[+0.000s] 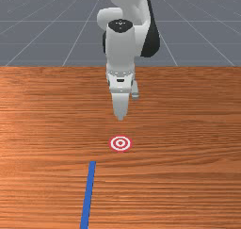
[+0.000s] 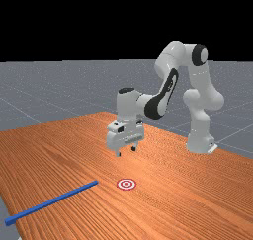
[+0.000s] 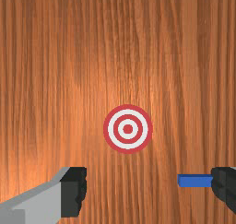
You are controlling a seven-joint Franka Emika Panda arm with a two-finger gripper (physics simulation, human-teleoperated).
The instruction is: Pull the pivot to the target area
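Under everything, brown wood table [image 1: 188, 185], with grey floor [image 2: 39, 93] behind. Flat on the wood, near the round target [image 1: 120, 143] but not touching it: a blue stick [image 1: 88, 195], toward the front view's left and bottom. Open wide and holding nothing: the claw [image 2: 126, 151], up in the air on a bent white arm [image 2: 170, 81]. Probably held high so as not to bump the stick. In the way of a pull: no big thing, just wood to slide over. Maybe reach past first, then drag back.

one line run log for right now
gripper: open, raised above table, nothing held | blue bar: on table, short of target | red-and-white target: bare | pull: not done
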